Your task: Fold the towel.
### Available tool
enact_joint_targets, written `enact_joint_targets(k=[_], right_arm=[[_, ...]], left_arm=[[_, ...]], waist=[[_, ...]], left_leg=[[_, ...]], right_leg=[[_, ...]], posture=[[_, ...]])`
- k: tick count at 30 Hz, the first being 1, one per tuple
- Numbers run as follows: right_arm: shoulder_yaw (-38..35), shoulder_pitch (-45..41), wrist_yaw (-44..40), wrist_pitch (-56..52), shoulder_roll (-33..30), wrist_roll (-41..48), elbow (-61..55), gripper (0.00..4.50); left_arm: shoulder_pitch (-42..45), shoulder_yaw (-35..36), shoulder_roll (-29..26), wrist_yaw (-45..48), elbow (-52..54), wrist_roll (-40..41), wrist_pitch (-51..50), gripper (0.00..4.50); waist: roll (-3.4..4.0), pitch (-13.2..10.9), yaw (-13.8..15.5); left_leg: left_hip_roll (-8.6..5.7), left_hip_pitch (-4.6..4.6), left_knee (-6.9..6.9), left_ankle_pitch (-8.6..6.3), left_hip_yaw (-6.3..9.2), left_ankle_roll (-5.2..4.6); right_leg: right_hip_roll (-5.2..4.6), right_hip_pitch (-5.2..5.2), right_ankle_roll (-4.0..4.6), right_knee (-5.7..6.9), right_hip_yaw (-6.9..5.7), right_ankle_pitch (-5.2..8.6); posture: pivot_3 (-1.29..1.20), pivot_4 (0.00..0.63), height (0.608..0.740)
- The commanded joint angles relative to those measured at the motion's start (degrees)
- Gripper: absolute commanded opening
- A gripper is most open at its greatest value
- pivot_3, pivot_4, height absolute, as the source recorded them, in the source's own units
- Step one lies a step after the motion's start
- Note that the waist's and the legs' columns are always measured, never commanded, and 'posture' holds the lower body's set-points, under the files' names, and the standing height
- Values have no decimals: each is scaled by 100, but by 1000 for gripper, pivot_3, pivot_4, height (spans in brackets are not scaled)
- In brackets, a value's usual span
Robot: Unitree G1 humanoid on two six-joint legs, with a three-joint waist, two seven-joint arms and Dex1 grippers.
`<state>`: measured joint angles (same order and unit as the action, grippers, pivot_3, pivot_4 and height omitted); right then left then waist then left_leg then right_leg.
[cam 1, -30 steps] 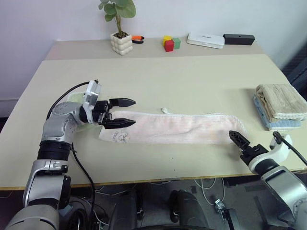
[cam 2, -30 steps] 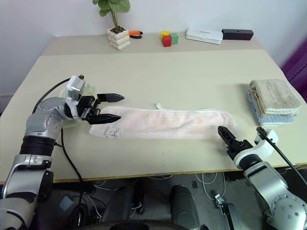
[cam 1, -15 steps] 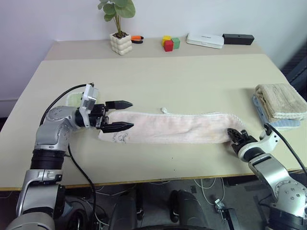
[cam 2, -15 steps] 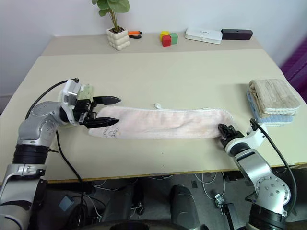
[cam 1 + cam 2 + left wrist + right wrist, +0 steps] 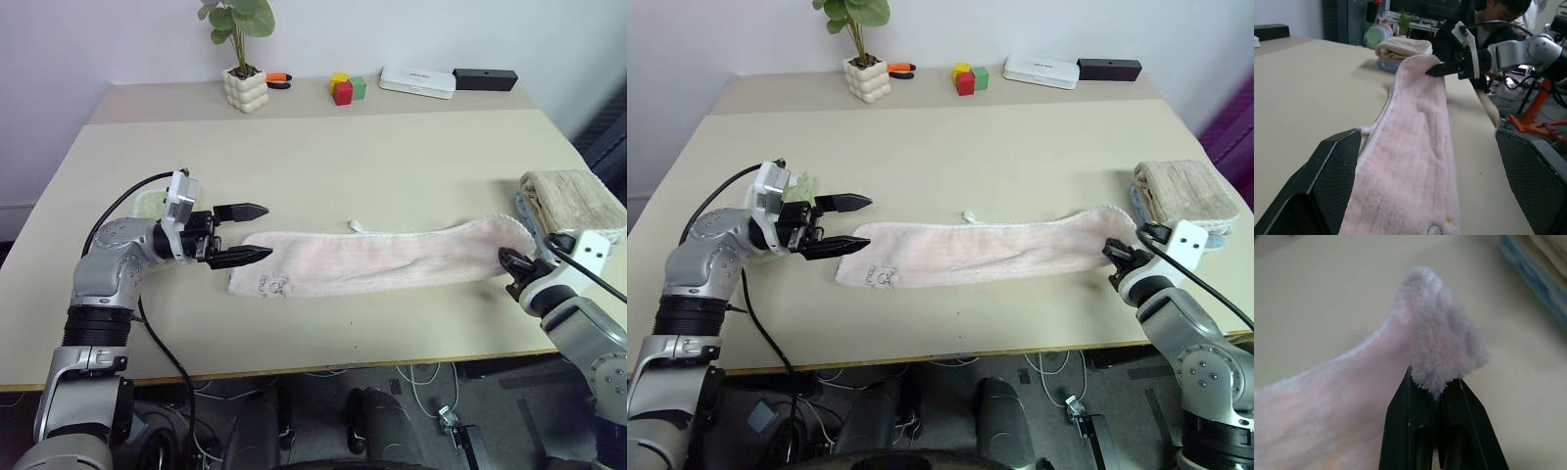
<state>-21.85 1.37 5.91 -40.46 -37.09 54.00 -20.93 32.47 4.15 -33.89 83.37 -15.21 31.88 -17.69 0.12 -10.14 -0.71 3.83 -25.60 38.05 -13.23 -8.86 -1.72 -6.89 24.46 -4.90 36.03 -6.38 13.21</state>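
Note:
The pale pink towel (image 5: 382,261) lies stretched across the front of the table (image 5: 392,157), its dark embroidered motif (image 5: 269,286) at the left end and a small white loop (image 5: 357,226) on its far edge. My right gripper (image 5: 511,260) is shut on the towel's right end, which it holds lifted a little off the table. In the right wrist view, fluffy towel (image 5: 1435,338) bulges out above the closed right gripper (image 5: 1436,382). My left gripper (image 5: 268,231) hangs open just left of the towel's left end, pointing along the towel (image 5: 1410,161).
A beige folded towel (image 5: 573,201) on a blue cloth sits at the right edge, close behind my right gripper. A light green cloth (image 5: 152,203) lies under my left arm. A potted plant (image 5: 245,83), colored blocks (image 5: 346,90), a white box (image 5: 419,82) and a black box (image 5: 487,79) line the back.
My right gripper shut on the towel's right end and pulled it right and up. The whole towel slid to the right. My left gripper stayed open in place.

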Motion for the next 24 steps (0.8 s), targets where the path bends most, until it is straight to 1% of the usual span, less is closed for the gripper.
enact_joint_targets(k=[1,7,13,15,18,24], right_arm=[[353,-77,-507,274,-324,-796,-512,79],[1254,-232,-1504,557,-906,-1986,-940,79],[2147,-582,-2344,640,-1106,-2745,-1194,79],[2319,-635,-2526,695,-1081,-2956,-1180,79],[2521,-868,-2589,591,-839,-3114,-1118,79],[3168,-1133,-3035,523,-613,-3488,-1152,79]], left_arm=[[136,81,-11,39,-17,4,170,4500],[70,127,-46,31,10,31,228,4500],[-119,200,-108,-32,192,79,214,4500],[-167,210,-117,-67,264,97,189,4500],[-252,258,-161,-106,370,136,139,4500],[-463,339,-247,-172,631,212,28,4500]], waist=[[0,0,0],[-6,-3,8],[-8,-5,3],[-11,-6,14],[-13,-8,4],[-15,-9,10]], left_leg=[[0,0,-1,0,0,0],[0,-3,1,0,0,0],[1,-5,1,0,0,0],[1,-6,1,0,1,0],[1,-8,3,0,0,0],[2,-10,3,0,1,0]], right_leg=[[0,1,0,-1,0,0],[0,3,1,-1,0,1],[-1,5,2,-2,0,1],[-1,6,2,-2,-1,1],[-1,7,3,-2,-1,1],[-1,8,3,-2,-2,1]], posture=[[0,150,740],[0,150,740],[0,150,740],[0,150,740],[0,150,740],[0,150,740]])
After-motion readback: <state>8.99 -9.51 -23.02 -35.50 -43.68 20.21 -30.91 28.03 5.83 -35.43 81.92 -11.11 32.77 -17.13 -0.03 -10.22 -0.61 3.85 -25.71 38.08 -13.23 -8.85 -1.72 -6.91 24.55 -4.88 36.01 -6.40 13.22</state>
